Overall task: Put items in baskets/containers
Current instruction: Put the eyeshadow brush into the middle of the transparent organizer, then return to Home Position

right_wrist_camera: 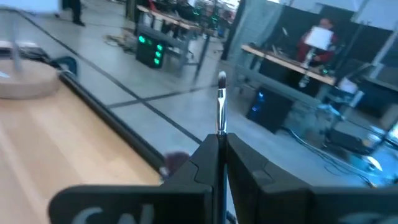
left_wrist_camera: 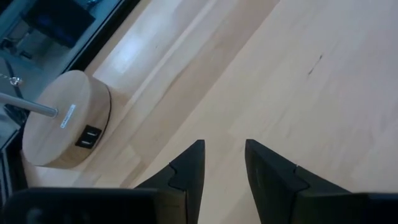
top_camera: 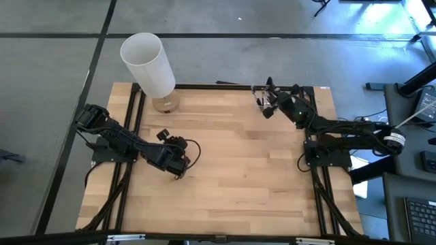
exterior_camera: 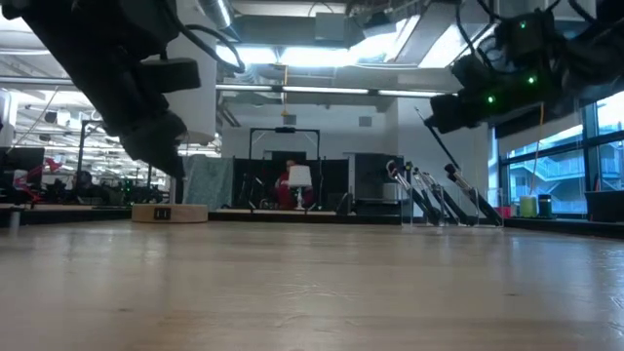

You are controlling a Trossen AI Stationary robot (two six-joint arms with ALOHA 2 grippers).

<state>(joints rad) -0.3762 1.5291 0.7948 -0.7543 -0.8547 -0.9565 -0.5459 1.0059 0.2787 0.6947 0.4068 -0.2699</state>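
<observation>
**Silver-ferruled brush held aloft near the far right corner**

Black-handled and silver-ferruled, one makeup brush [right_wrist_camera: 221, 102] is pinched between the jaws of the right gripper [right_wrist_camera: 221, 144], which are closed on its handle. In the right wrist view the brush runs up from between the fingers, its long axis crosswise to them, the small bristle tuft uppermost and the handle end sticking out below the grip. From above, the right gripper [top_camera: 267, 102] is seen raised over the far right part of the wooden surface [top_camera: 231, 170], beside a clear holder [top_camera: 258, 95] at the far edge, in which other brushes appear to stand; the low view shows several dark brushes [exterior_camera: 429, 200] leaning there.

The step in hand is judged to be carrying the brush to that holder. It would be done well if the brush were tipped upright, handle or tuft lined up over the opening, lowered among the standing brushes without knocking them, and only then released.

The left gripper [left_wrist_camera: 222, 163] waits low over the left of the surface, jaws apart and empty, near the round wooden base [left_wrist_camera: 59, 121] of the white cylinder [top_camera: 148, 62].
</observation>
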